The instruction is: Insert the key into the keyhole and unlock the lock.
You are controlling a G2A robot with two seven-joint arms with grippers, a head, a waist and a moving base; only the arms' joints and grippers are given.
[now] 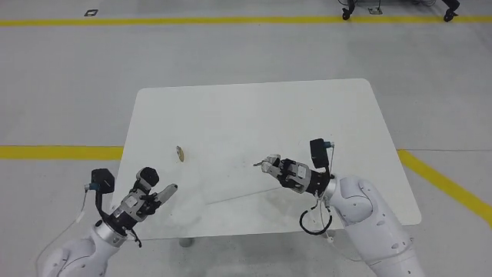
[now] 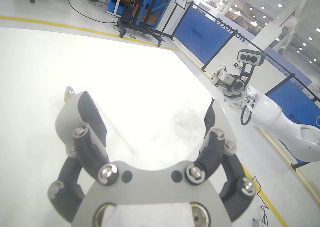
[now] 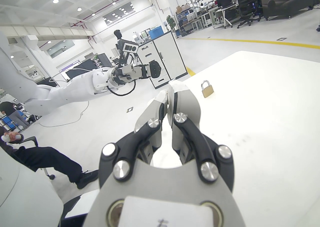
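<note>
Lock (image 1: 180, 152) sits alone on the white table (image 1: 307, 115) in the top view. The left hand (image 1: 159, 185) hangs nearer the robot than the lock and a little to its left, close to the table's near edge. Its fingers are spread apart with nothing between them. The right hand (image 1: 267, 163) is to the right of the lock and well apart from it. Its fingers are pressed together on a thin key (image 1: 257, 163), whose tip juts out toward the lock.

From the left wrist, the left hand (image 2: 147, 99) shows both fingers wide apart over the bare table (image 2: 125, 75). The lock (image 2: 68, 92) peeks out from behind one fingertip, mostly hidden. The right hand (image 2: 218, 76) is far off from the lock, past the table's edge.

From the right wrist, the right hand (image 3: 171, 90) has its fingers closed tight; the key between them is hard to make out. The lock (image 3: 207, 89), a brass body with a silver shackle, rests on the table (image 3: 262, 100) beyond the fingertips, not touching them. The left hand (image 3: 153, 69) is farther off than the lock.
</note>
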